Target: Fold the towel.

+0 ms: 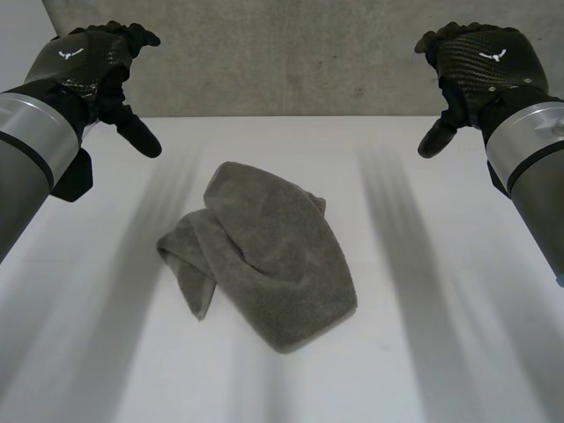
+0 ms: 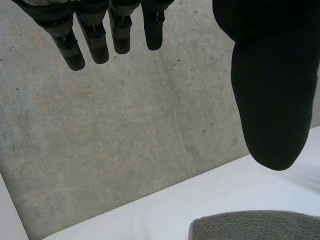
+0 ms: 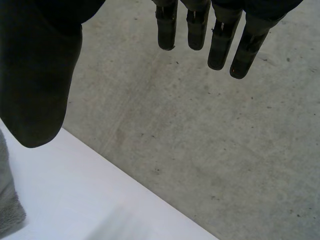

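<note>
The counter (image 1: 441,352) is a plain white, smooth surface that reaches from the near edge of the head view to a straight far edge. One thing lies directly on it: a grey terry towel (image 1: 264,251), resting about the middle of the counter. The towel is crumpled rather than flat, loosely bunched with layers lapped over one another. Its broad body runs from the far side towards the near right, where it ends in a rounded edge. A narrower flap sticks out on the left side, its hem turned up and showing a doubled border. Creases cross its middle.
</note>
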Controlling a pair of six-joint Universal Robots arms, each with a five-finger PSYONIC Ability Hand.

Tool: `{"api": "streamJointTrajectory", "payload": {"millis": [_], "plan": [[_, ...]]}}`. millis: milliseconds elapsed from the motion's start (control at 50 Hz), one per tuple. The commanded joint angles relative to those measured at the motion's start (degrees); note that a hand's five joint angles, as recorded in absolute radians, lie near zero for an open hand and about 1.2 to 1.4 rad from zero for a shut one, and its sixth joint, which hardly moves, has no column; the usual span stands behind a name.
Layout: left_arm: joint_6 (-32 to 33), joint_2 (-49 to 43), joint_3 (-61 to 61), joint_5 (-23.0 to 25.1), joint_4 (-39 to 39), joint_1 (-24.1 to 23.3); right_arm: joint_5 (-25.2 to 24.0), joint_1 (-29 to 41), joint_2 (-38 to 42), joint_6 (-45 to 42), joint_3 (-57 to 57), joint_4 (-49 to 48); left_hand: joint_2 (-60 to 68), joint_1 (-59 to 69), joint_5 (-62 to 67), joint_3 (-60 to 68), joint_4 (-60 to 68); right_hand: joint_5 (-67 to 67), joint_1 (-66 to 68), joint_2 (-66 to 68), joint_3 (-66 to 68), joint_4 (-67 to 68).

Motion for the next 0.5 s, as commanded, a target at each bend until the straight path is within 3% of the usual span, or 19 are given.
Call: {"api": "streamJointTrajectory", "payload": {"millis": [20,120,420,500], "plan": [[0.6,0.0,0.0,-0.1,0.0,-0.1,0.6,-2.5,-0.1,2.4,-0.2,-0.1,1.4,1.3,1.0,1.4,1.4,-3.4,-3.1,-4.2,-4.1,-4.8],[0.7,-0.1,0.0,-0.1,-0.1,-0.1,1.4,-4.3,-0.3,6.5,-1.4,0.5,1.6,1.5,1.1,1.6,1.6,-3.4,-3.1,-4.2,-4.1,-4.8],[0.7,0.0,0.1,-0.1,-0.4,-0.3,1.1,-4.7,-0.1,6.8,-2.7,2.8,1.6,1.5,1.1,1.6,1.6,-3.4,-3.1,-4.2,-4.1,-4.8],[0.7,0.0,-0.5,0.1,-0.2,-0.3,-1.1,-4.0,0.0,6.4,-2.6,2.9,1.8,1.6,1.3,1.8,1.8,-3.4,-3.1,-4.2,-4.1,-4.8]]}}
